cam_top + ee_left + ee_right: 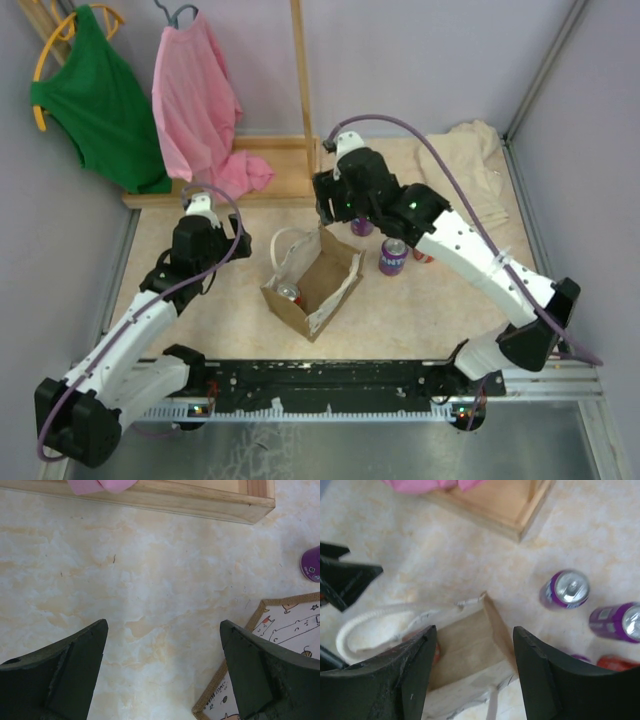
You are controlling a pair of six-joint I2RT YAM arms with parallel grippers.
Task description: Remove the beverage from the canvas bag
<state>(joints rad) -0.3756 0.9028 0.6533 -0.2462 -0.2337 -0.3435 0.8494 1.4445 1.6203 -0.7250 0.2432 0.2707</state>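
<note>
The right claw (pixel 474 632) is held apart and empty above the canvas bag (pixel 322 278). A red can (pixel 289 292) is seen inside, below the claw, and remains to be taken. Purple cans (pixel 566 588) are stood outside, to its right. The left claw (pixel 164 625) is spread, empty.

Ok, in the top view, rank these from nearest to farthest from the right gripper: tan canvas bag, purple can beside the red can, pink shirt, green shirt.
1. Tan canvas bag: its far rim is right at the right gripper.
2. Purple can: standing right of the bag.
3. Pink shirt: hanging at the back, left.
4. Green shirt: far back-left corner.
</note>
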